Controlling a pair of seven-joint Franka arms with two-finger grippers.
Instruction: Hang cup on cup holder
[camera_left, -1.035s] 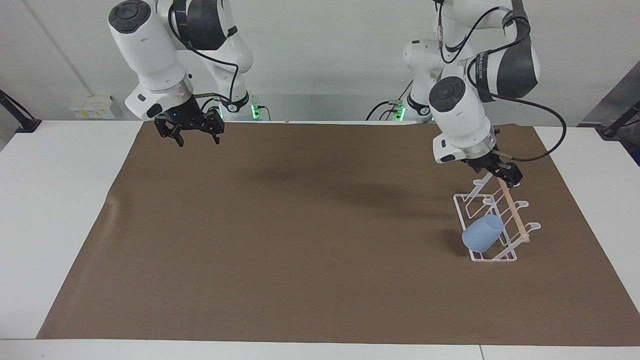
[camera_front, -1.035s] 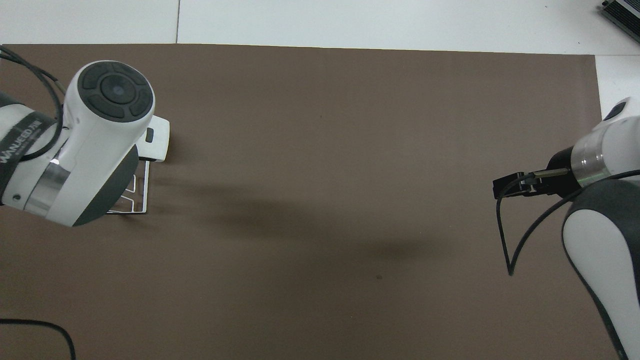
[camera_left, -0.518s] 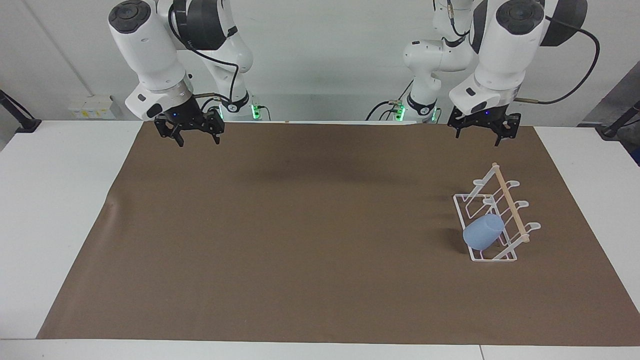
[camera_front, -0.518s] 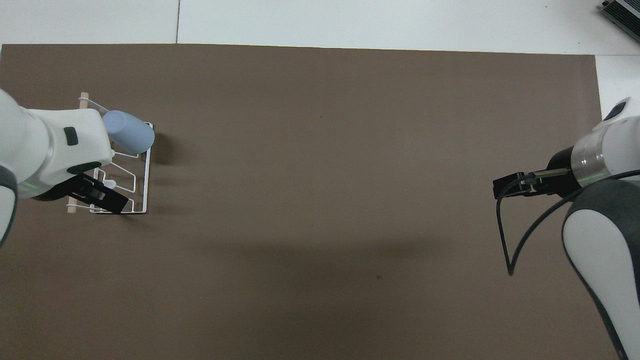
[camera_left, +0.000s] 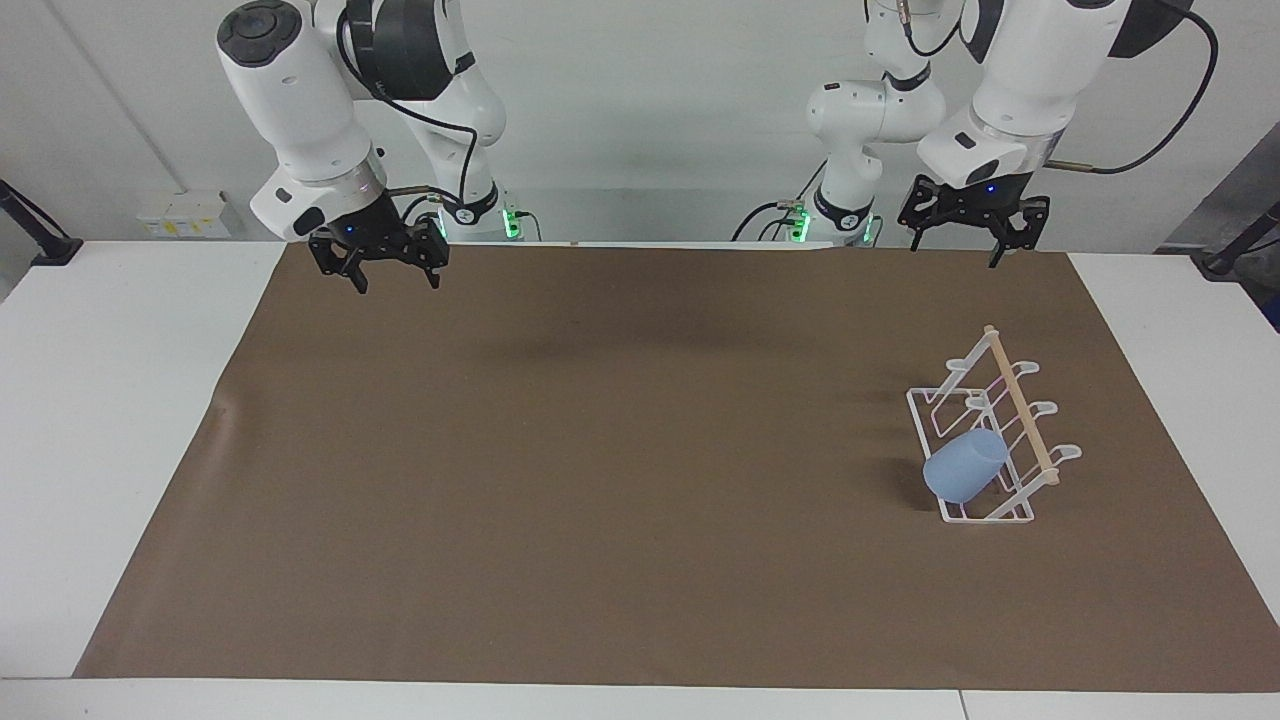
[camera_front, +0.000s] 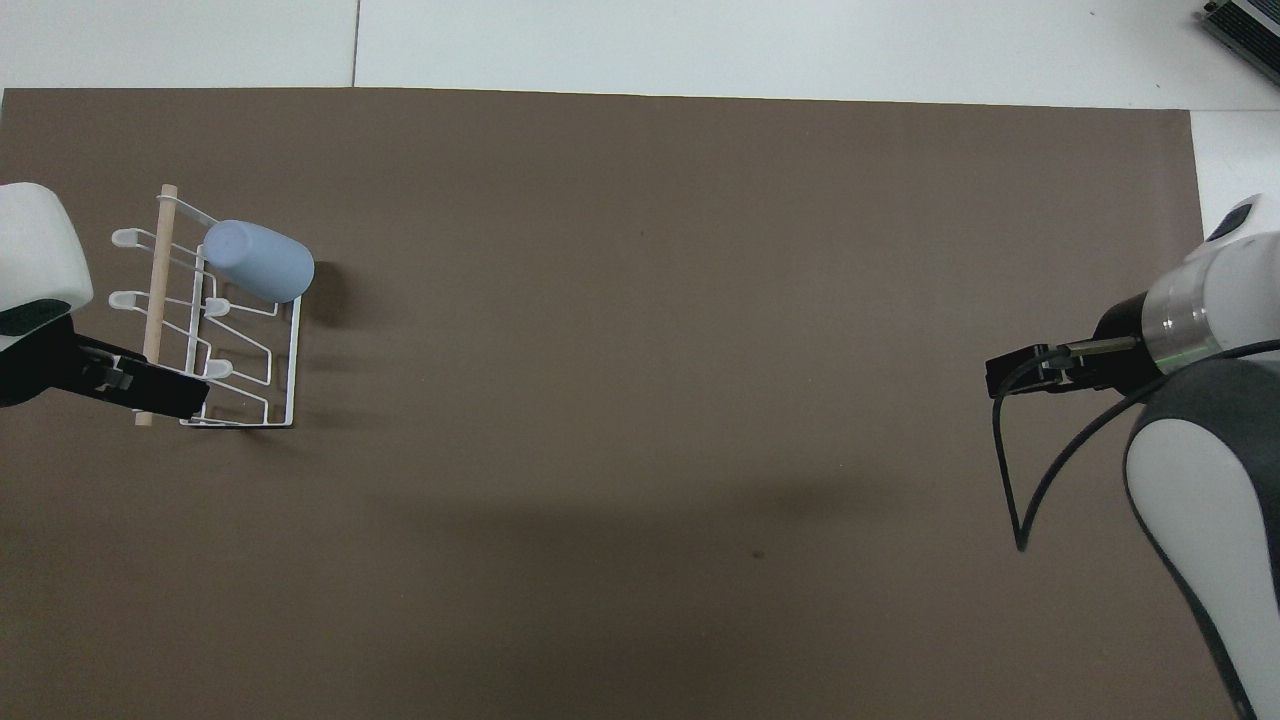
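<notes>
1. We start at the right arm's end of the worktop (camera_left: 120, 400). Our right hand (camera_left: 377, 262) hangs in the air above the edge of the brown mat (camera_left: 600, 480) closest to the robots. Its fingers are apart, it holds nothing and touches nothing, and this arm waits.

2. The middle of the mat is bare.

3. At the left arm's end we find the cup (camera_left: 965, 465) on the holder (camera_left: 985, 440). It sits slanted on a prong at the end of the holder farthest from the robots, base pointing up and away from the middle of the mat. In the overhead view the cup (camera_front: 258, 261) leans toward the wooden rod (camera_front: 156, 300), with two prongs closer to the robots left free.

4. Our left hand (camera_left: 972, 218) is up in the air over the mat's edge by the robots, well apart from the holder. Its fingers are spread, and it grips and touches nothing.

5. We judge the task done: the cup hangs by itself, with no hand on it. Nothing seems left except perhaps bringing the left arm to rest.
</notes>
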